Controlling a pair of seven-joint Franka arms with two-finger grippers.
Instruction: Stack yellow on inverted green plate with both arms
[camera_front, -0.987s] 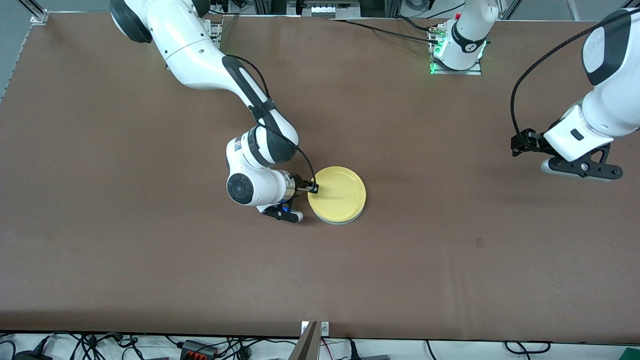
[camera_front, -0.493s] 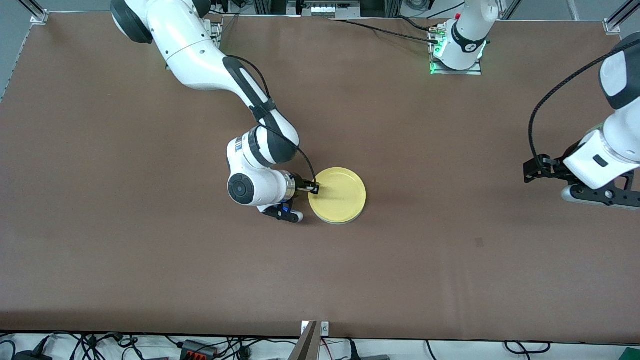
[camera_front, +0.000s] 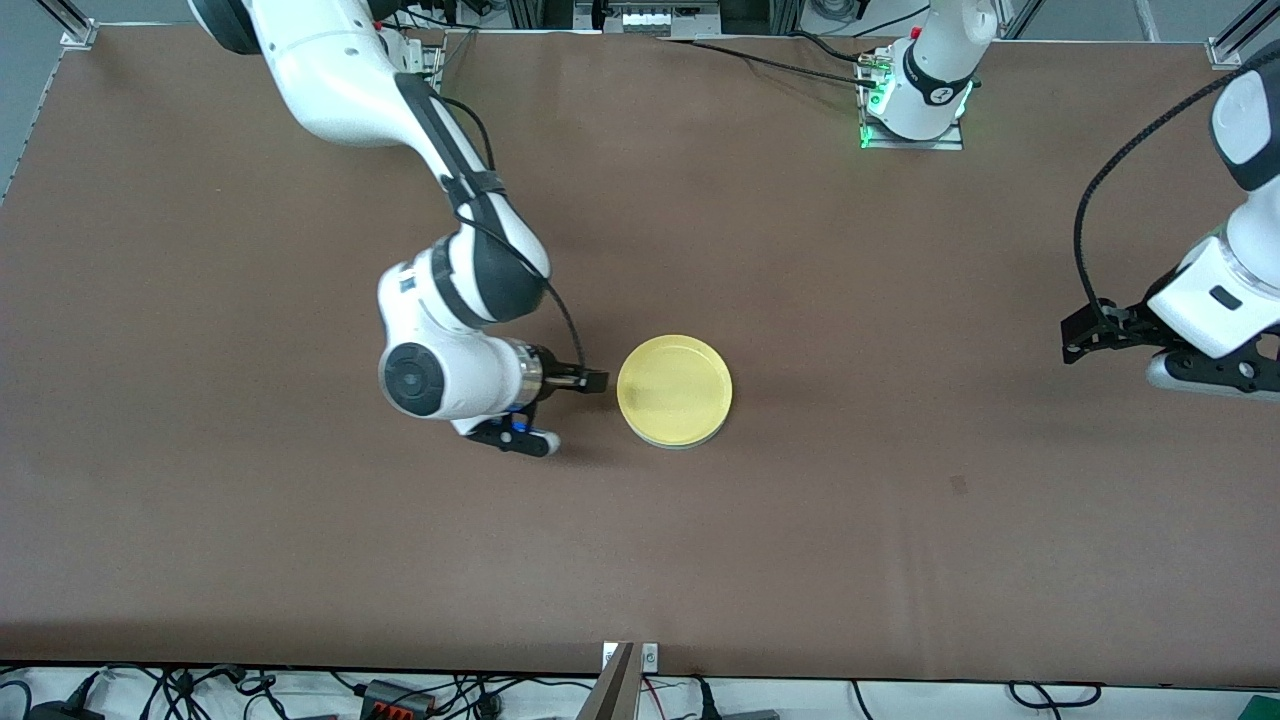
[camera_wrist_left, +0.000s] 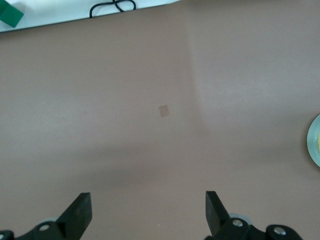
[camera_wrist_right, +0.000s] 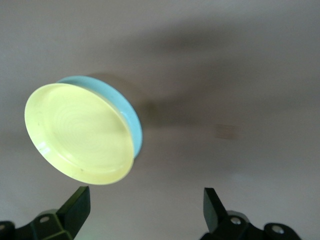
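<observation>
Brown matte worktop (camera_front: 250, 520), wide and flat, cables and clutter just past its near edge, both arm bases along its far edge.

Toward the right arm's end: white jointed right arm (camera_front: 350, 70) reaching out from the far edge, wrist bent low around mid-table. Right black two-finger gripper (camera_front: 585, 381) just beside the stacked plates, clear of the rim, touching nothing. Fingers (camera_wrist_right: 75, 206) spread wide apart in the right wrist view, holding nothing.

At about the middle of the worktop, between far and near edges: round, shallow, pale yellow plastic plate (camera_front: 674, 389) lying right way up, hollow face showing. Directly under it, round pale mint-green plastic plate (camera_wrist_right: 129, 114), upside down, only a thin sliver of its edge showing in the front view, its sloped wall plain in the right wrist view. Yellow plate resting on the green one, rims roughly in line.

Toward the left arm's end: small faint square mark (camera_front: 959, 485) on the worktop, nearer the near edge than the plates. White jointed left arm (camera_front: 1225, 290) by the end edge, waiting, well apart from the plates. Left black two-finger gripper (camera_wrist_left: 148, 212) over bare worktop, fingers (camera_wrist_left: 80, 215) wide apart, empty.
</observation>
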